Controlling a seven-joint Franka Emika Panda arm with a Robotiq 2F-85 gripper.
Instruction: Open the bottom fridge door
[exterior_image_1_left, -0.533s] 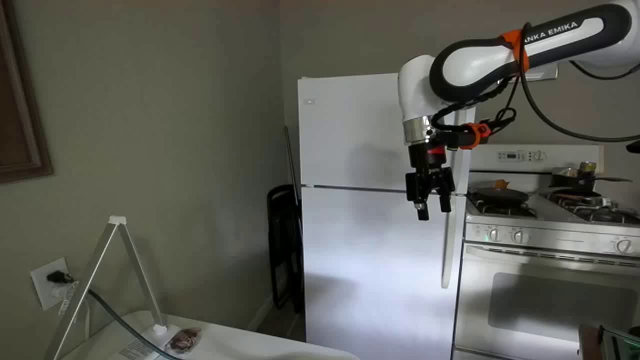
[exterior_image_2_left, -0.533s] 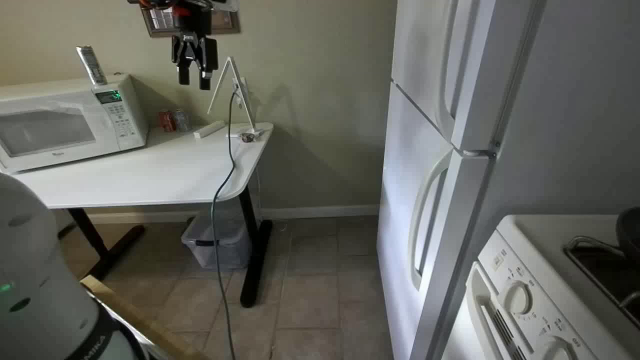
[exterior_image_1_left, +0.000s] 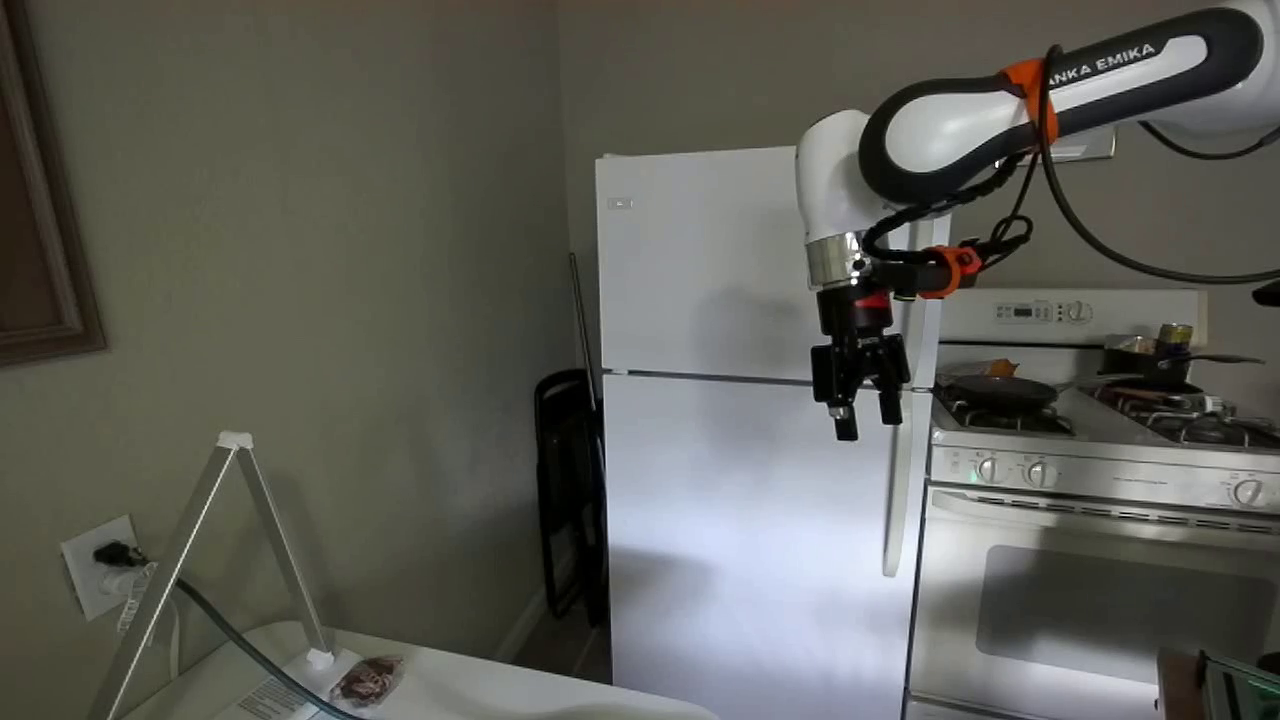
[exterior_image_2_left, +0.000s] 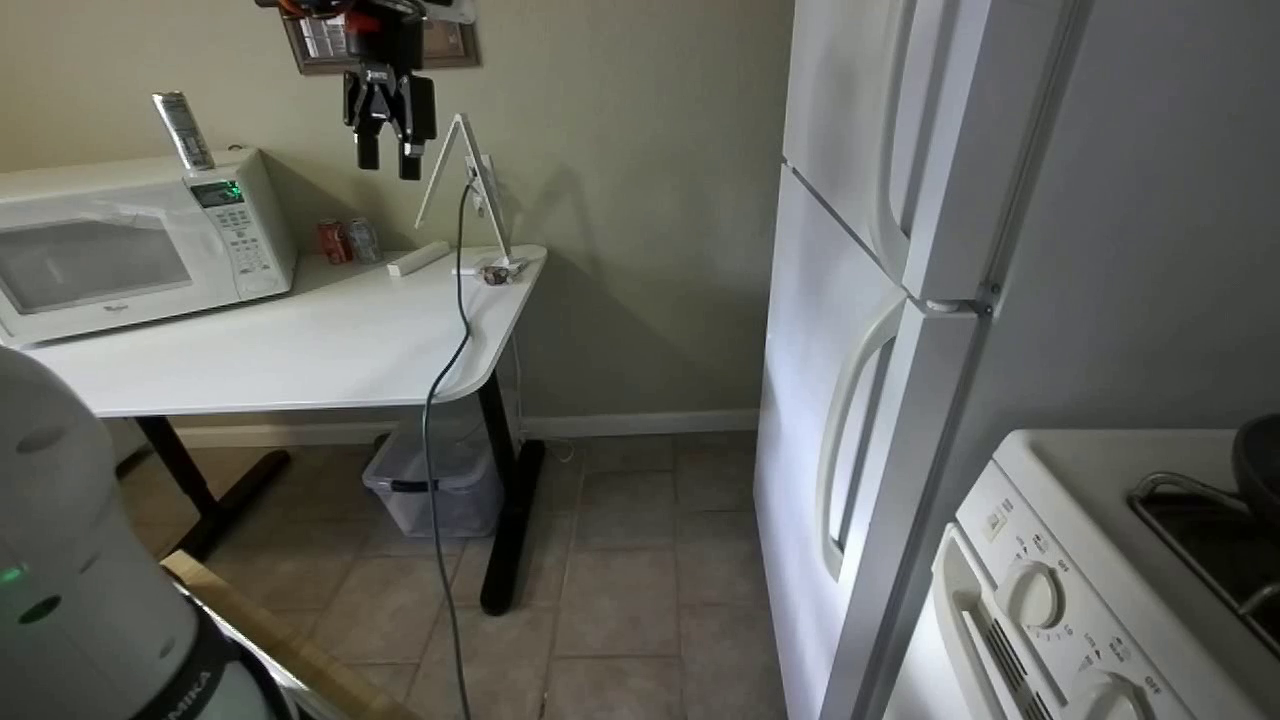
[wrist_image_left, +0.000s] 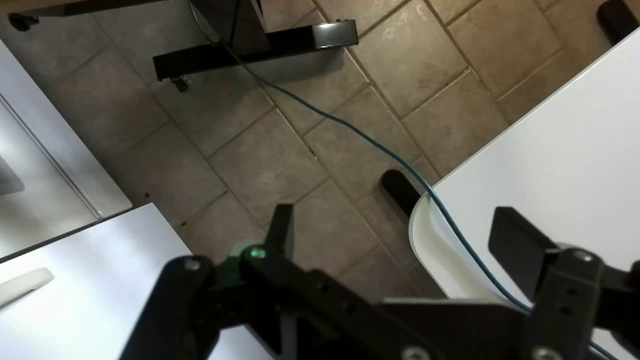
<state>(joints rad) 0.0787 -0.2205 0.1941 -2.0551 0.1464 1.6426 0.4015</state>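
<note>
The bottom fridge door (exterior_image_1_left: 740, 560) is the tall plain white panel under the freezer door (exterior_image_1_left: 690, 270), and it is shut. It also shows in an exterior view (exterior_image_2_left: 800, 400) and at the lower left of the wrist view (wrist_image_left: 100, 280). Its long white handle (exterior_image_1_left: 900, 500) runs down the stove-side edge; it shows whole in an exterior view (exterior_image_2_left: 850, 430), and only its end shows in the wrist view (wrist_image_left: 27, 286). My gripper (exterior_image_1_left: 868, 420) points down, open and empty, and hides part of the handle's top. In an exterior view the gripper (exterior_image_2_left: 389, 165) hangs well apart from the door.
The stove with its steel oven door (exterior_image_1_left: 1100, 590) stands beside the fridge, pans on top. A white table (exterior_image_2_left: 300, 350) bears a microwave (exterior_image_2_left: 100, 250) and an A-shaped stand (exterior_image_2_left: 480, 180). A cable (wrist_image_left: 350, 125) hangs from the table corner. A folded black chair (exterior_image_1_left: 565, 490) leans beside the fridge.
</note>
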